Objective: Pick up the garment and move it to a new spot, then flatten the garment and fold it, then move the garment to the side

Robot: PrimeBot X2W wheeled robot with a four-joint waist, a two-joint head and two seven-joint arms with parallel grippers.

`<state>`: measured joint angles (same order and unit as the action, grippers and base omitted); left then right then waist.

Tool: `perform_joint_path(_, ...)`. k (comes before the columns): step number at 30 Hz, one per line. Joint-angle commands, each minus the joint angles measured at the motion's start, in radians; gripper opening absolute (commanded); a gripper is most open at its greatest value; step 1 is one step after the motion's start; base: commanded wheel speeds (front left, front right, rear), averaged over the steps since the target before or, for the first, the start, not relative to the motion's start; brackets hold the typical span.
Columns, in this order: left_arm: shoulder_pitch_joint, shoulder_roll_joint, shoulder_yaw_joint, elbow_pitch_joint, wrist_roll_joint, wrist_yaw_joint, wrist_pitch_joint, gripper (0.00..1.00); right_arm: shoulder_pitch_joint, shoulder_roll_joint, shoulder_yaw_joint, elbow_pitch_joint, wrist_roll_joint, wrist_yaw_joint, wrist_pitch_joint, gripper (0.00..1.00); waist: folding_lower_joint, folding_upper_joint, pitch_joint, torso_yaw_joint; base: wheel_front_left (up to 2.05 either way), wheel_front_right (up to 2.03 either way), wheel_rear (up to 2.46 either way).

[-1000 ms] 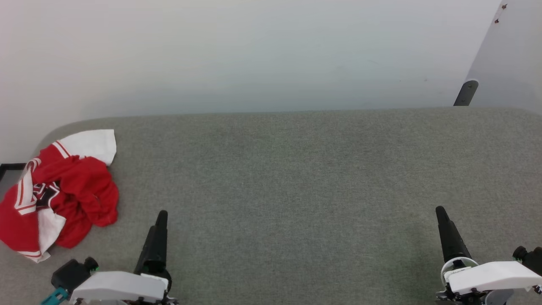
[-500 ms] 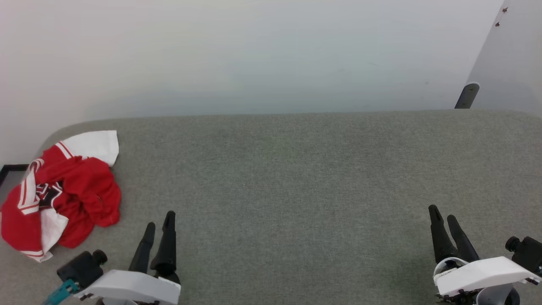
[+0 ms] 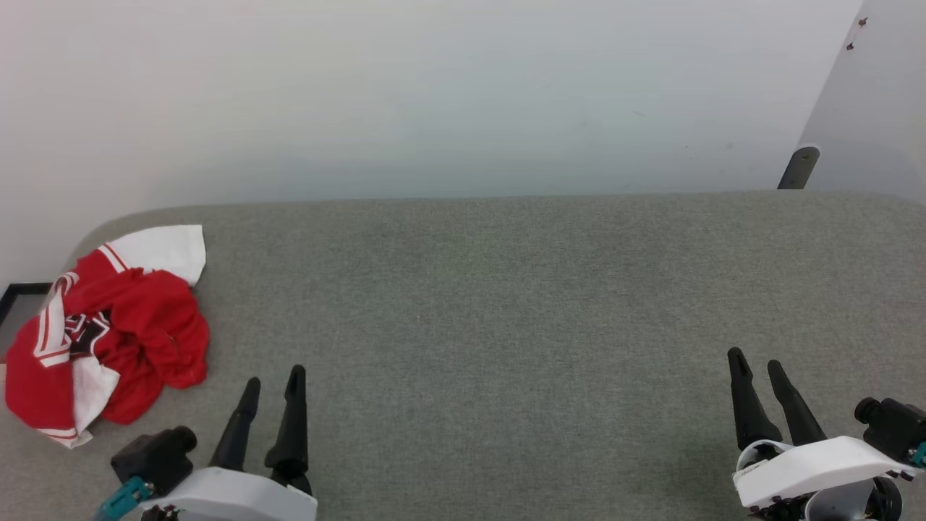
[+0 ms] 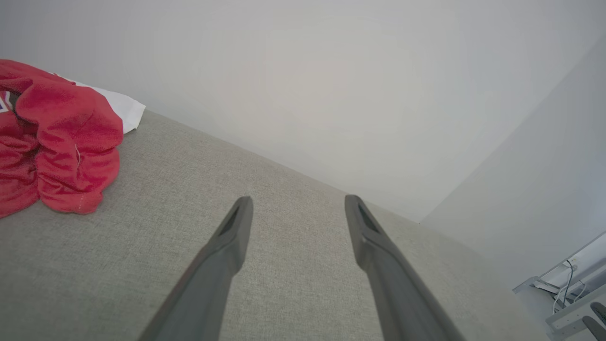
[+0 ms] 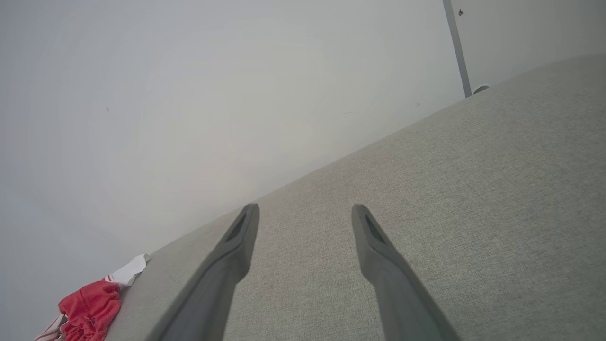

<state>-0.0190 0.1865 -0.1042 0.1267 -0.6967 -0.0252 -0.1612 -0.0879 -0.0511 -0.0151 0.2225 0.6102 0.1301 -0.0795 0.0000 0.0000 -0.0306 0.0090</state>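
Grey woven fabric over the counter point(image 3: 506, 289). At nine o'clock on it, the garment point(image 3: 123, 325), crumpled in a red heap, white sleeve at its twelve o'clock. Looks light and limp, prone to sag; best pinched at a raised red fold on its three o'clock side. At seven o'clock, the left claw point(image 3: 273, 376), spread wide, empty, near the heap. At five o'clock, the right claw point(image 3: 756, 359), likewise.

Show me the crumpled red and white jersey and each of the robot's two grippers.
Crumpled red-and-white jersey point(image 3: 130, 325): head view, on its bunched red fabric.
Left gripper point(image 3: 273, 375): head view, midway between its two dark fingertips.
Right gripper point(image 3: 756, 358): head view, midway between its two dark fingertips.
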Motion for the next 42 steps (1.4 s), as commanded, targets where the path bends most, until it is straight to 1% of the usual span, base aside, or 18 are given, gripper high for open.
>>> perform_joint_path(1,-0.006,0.003,-0.002,-0.011,0.023,-0.004,-0.007,1.00,-0.019,0.001,0.005,-0.009,-0.022,0.001,-0.009,1.00,0.0000,0.0000,-0.001,0.000,0.00,0.00,0.00)
perform_joint_path(15,0.013,-0.002,0.015,-0.020,0.155,-0.029,-0.040,1.00,-0.009,0.001,0.013,-0.012,-0.128,0.001,-0.045,1.00,0.0000,0.0000,-0.012,0.001,0.00,0.00,0.00)
perform_joint_path(26,0.025,-0.006,0.015,-0.029,0.257,-0.033,-0.063,1.00,-0.005,0.001,0.017,-0.021,-0.210,0.001,-0.061,1.00,0.0000,0.0000,-0.017,0.003,0.00,0.00,0.00)
perform_joint_path(42,0.037,-0.001,0.016,-0.028,0.366,-0.045,-0.094,1.00,0.008,0.001,0.013,-0.030,-0.320,0.001,-0.083,1.00,0.0000,0.0000,-0.024,0.002,0.00,0.00,0.00)
